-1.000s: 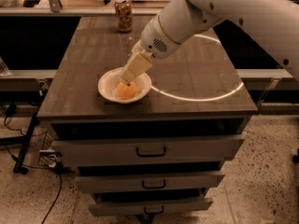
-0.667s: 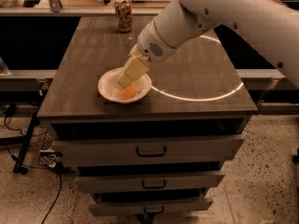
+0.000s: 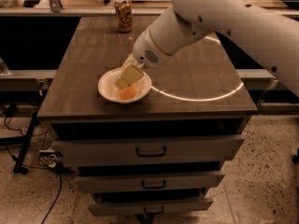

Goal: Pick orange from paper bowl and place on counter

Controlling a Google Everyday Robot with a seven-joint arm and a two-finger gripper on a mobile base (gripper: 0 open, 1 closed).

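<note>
Status: small round orange fruit [image 3: 127, 93] in shallow white paper bowl [image 3: 105, 88].
I see the gripper [image 3: 122, 81] inside the bowl, just above fruit; can't tell grip state.

I count one orange [image 3: 127, 93], one paper bowl [image 3: 105, 86], one can [image 3: 124, 15], three drawers [image 3: 150, 149], my one gripper [image 3: 122, 81] at the orange's eleven o'clock

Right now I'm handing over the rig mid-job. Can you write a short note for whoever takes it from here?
Claw: down inside the bowl, right over the orange. I can't tell whether it has a grip.
Orange: in the bowl, which sits near the front left of the counter.
Done: the reach into the bowl.
Left: secure the orange, lift it out and set it on bare counter, probably to the right of the bowl. A can stands at the far edge.
</note>
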